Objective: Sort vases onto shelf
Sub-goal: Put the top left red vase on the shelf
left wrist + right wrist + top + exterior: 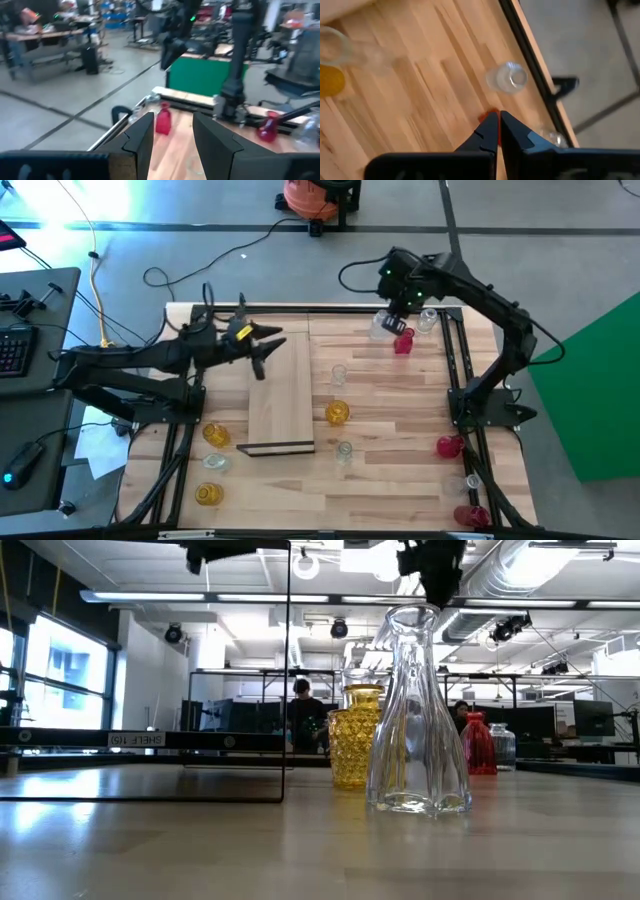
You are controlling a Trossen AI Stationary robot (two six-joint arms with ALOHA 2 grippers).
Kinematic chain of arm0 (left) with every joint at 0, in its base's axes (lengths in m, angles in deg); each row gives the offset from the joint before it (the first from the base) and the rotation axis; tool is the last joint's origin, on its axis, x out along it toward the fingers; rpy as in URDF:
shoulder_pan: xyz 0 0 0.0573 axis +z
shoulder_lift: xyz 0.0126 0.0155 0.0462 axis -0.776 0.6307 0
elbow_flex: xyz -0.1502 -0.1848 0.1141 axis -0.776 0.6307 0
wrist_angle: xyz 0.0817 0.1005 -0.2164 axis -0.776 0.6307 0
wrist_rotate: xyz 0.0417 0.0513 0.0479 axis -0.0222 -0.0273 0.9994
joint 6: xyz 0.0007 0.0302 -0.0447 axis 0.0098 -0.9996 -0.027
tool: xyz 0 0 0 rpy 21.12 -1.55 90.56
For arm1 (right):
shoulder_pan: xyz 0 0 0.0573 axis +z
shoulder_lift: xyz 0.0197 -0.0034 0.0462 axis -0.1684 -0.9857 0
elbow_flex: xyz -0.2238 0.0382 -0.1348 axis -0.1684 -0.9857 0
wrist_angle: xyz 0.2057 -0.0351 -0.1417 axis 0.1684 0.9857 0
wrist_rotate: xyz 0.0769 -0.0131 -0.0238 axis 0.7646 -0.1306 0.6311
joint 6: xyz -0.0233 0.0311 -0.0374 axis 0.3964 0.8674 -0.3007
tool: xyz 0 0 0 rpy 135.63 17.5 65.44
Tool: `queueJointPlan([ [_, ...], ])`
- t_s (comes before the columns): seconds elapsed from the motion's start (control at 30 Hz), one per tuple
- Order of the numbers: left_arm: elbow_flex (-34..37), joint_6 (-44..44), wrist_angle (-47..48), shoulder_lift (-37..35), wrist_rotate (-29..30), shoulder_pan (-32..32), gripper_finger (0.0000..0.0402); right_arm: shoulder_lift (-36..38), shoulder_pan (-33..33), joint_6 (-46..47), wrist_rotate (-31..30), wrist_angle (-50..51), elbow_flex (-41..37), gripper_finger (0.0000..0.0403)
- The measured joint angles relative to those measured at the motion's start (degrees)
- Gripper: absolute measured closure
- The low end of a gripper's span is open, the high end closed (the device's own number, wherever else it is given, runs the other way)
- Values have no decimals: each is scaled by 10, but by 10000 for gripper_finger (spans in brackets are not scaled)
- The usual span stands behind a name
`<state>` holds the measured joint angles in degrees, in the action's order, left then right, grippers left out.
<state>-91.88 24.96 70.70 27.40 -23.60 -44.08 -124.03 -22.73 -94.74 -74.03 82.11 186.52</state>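
Above shelf [281, 402] – left pincer [262, 360] open

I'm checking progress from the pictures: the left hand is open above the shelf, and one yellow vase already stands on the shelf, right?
Not quite. The left hand is open above the shelf, but the high view shows the shelf bare. The nearest yellow vase stands on the table beside the shelf, not on it.
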Motion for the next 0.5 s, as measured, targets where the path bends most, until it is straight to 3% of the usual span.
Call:
queueJointPlan([
  [0.3,-12,-83,-3,41,3,39,275,1,-87,23,37,46,-6,402],
  [0.5,-12,-139,-37,41,19,41,275,30,-146,28,88,-3,-122,402],
])
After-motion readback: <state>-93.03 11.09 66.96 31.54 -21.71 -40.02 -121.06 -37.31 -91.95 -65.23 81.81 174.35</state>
